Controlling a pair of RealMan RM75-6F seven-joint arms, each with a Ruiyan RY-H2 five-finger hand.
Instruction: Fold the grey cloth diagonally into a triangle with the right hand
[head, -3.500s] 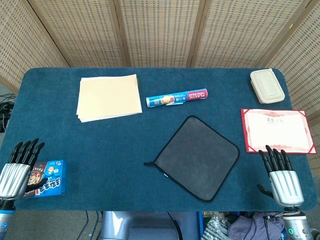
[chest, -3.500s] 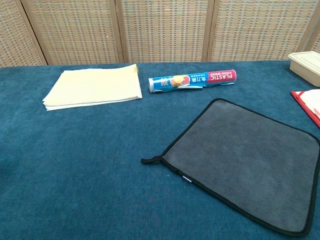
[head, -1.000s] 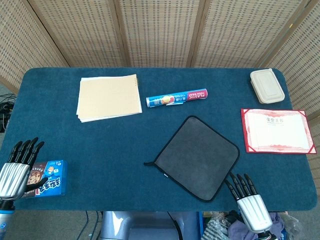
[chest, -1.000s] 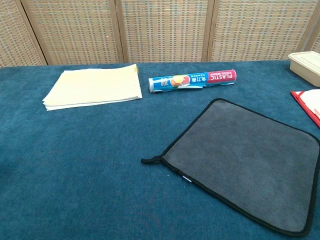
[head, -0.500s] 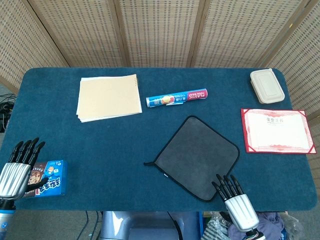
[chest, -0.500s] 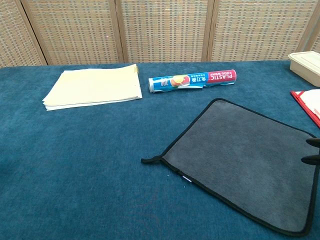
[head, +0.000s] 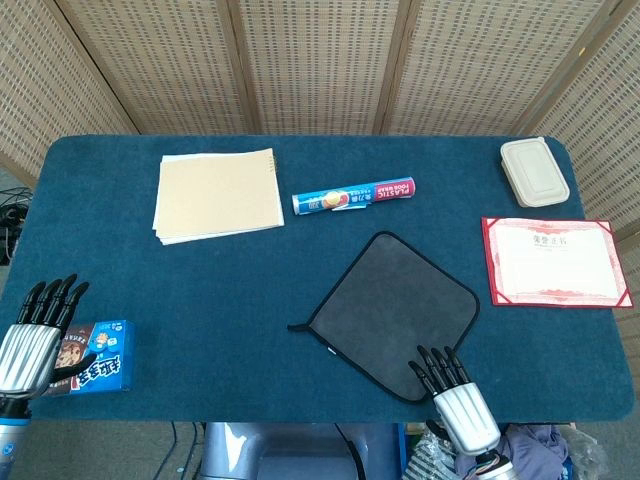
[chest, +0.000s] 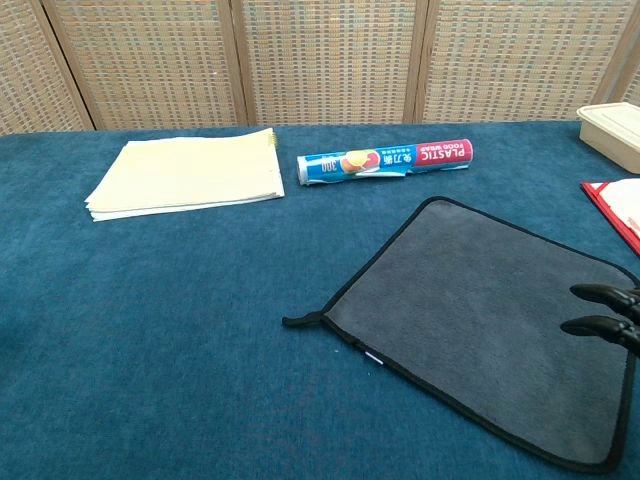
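Two views, head then chest; all places are given relative to the cloth.

Head view
Cloth (head: 393, 315): flat and unfolded on the table (head: 200, 290), set as a diamond; one corner points at the near edge, which suits a corner-to-corner fold. A small loop tab sticks out at its left corner.
Right hand (head: 452, 393): at the cloth's near corner, fingers (head: 436, 368) spread and straight, tips over the hem. It holds nothing; it looks placed to take that corner, though no grip is made. Whether the tips touch the fabric cannot be told.
Left hand (head: 28, 340): far left of the cloth, fingers apart, empty, beside a blue box (head: 95, 370). The task gives it no part, which likely explains its parking there.
Wrap roll (head: 354, 196): just beyond the cloth's far corner, apart from it.
Paper stack (head: 215, 194): beyond and well to the left.
Certificate (head: 553, 260): to the right, apart.
Lidded tub (head: 537, 171): beyond the certificate, well apart.

Chest view
Cloth (chest: 480, 315): fills the lower right, black hem unbroken, no edge lifted; the fold is judged not begun.
Right hand: only dark fingertips (chest: 598, 294) enter from the right edge, above the cloth's right part, separated and unclenched.
Left hand: not shown here.
Wrap roll (chest: 385, 160): beyond the far corner, so a corner carried to the opposite one should clear it.
Paper stack (chest: 185, 172): far left.
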